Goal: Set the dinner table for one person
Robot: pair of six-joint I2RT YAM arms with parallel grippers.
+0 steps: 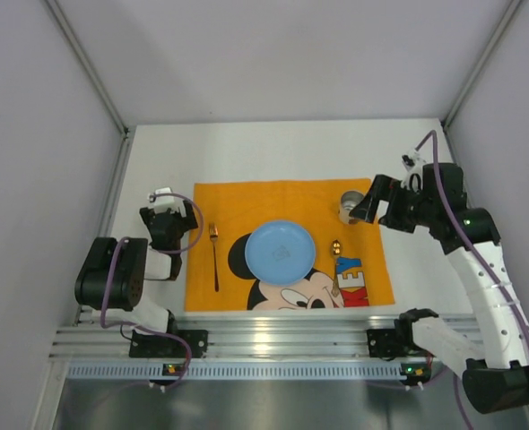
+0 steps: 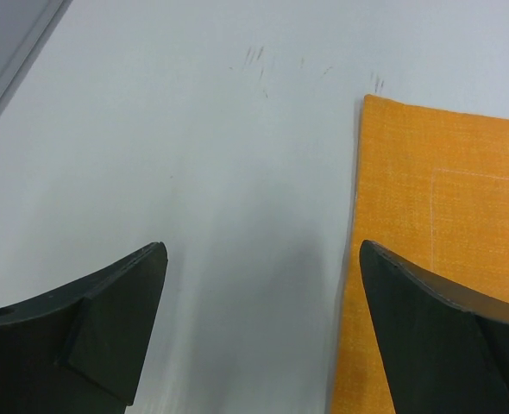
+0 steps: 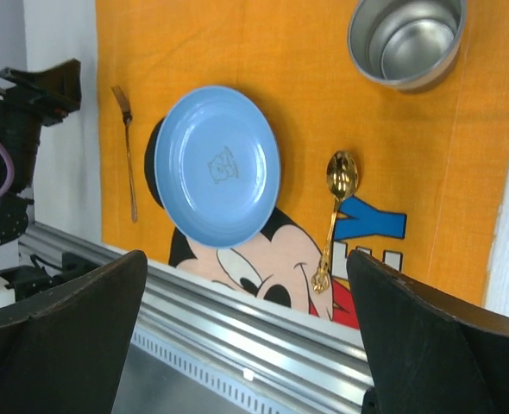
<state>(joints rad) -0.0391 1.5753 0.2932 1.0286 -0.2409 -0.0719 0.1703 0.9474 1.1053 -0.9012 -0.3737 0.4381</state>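
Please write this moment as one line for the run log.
left hand: open, empty, over dinner table at cloth edge | right hand: open, empty, near cup | on cloth: fork, plate, spoon, cup

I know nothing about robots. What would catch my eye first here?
The bright orange Mickey Mouse cloth spread on the white table, with a blue plate in its middle. A fork lies left of the plate, a gold spoon right of it, and a metal cup stands at the cloth's far right corner. The left hand and the right hand, both open and empty, flank the cloth.
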